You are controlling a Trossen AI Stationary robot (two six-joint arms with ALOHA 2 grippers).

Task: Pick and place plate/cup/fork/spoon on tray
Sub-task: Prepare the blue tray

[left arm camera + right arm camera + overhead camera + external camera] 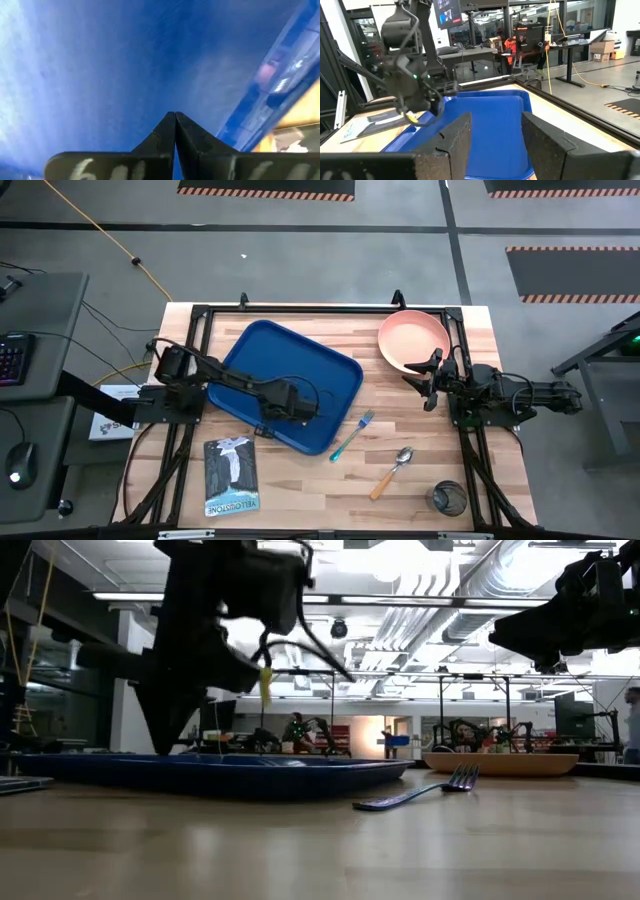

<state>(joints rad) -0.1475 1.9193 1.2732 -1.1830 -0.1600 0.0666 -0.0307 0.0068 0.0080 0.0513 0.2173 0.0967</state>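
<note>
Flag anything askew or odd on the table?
Tray sits skewed to the table edges, empty. Plate, fork, spoon and cup lie on bare wood. Nothing spilled or damaged.

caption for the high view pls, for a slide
Left claw shut over the empty blue tray; right claw open beside the plate; fork, spoon, cup wait on the table.

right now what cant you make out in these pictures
- Spoon and cup: absent from the low view, which shows the fork, plate and tray.
- Left claw, shut: the wrist view shows mostly blue tray; its height above it is unclear.
- Right claw, open: the plate beside it is out of its wrist view.
</note>
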